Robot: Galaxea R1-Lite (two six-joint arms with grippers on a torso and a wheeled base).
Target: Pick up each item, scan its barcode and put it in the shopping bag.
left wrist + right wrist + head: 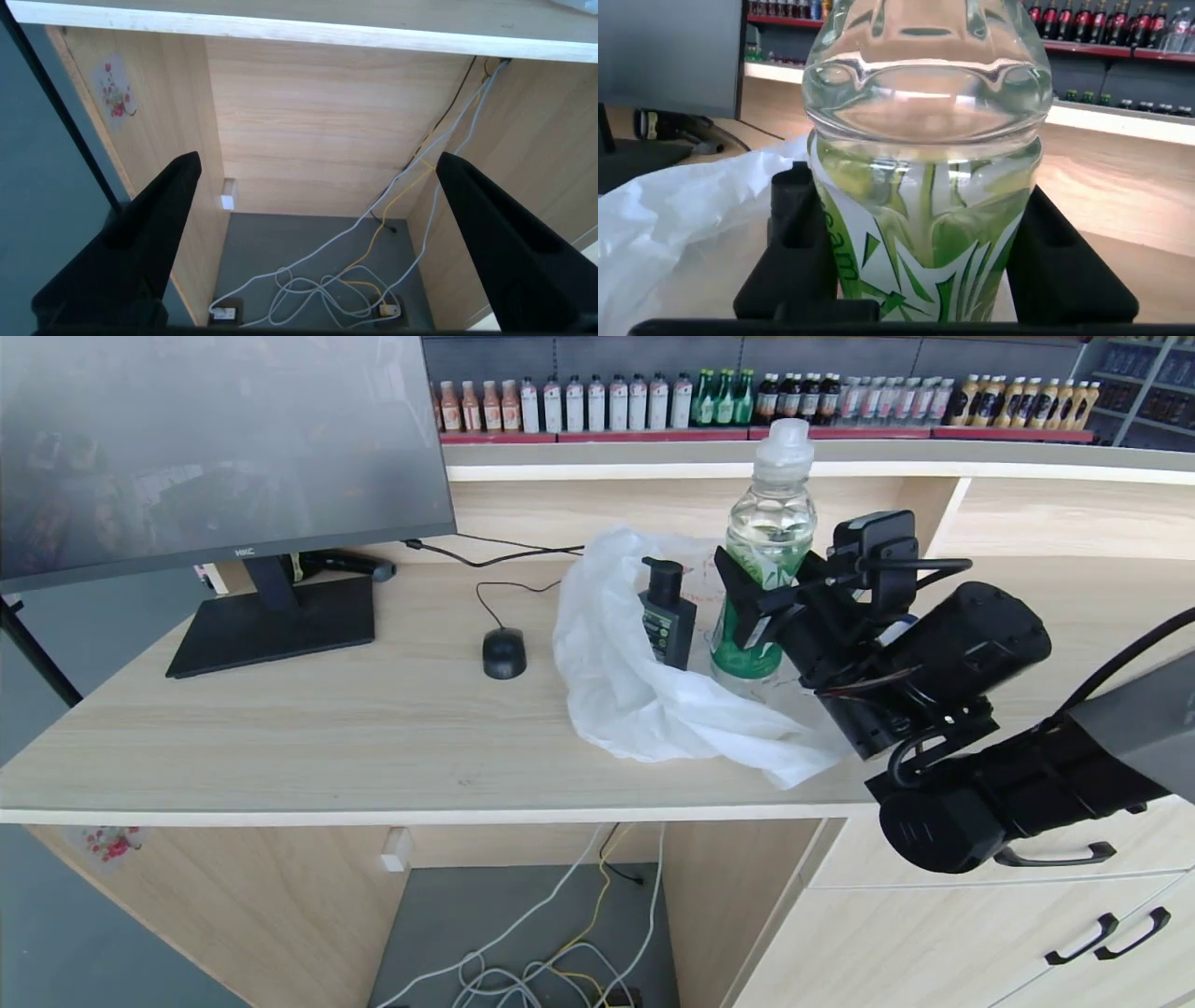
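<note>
Right claw (761, 616) is clamped around the waist of the bottle (770, 523), which is upright over the white shopping bag (635, 700) on the table (327, 728), close to a dark pump bottle (667, 621). Left claw (318, 243) is in front of the table, jaws wide apart, holding nothing. For a clean scan I'd hold the bottle upright, grip firm, and turn the green-and-white label outward. No barcode shows, and the print is too small to read.

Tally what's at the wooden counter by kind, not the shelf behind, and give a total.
Bottles: 2 (green-label drink bottle, black pump bottle)
Shopping bag: 1
Monitor: 1
Computer mouse: 1
Handheld scanner: 1
Total: 6
</note>
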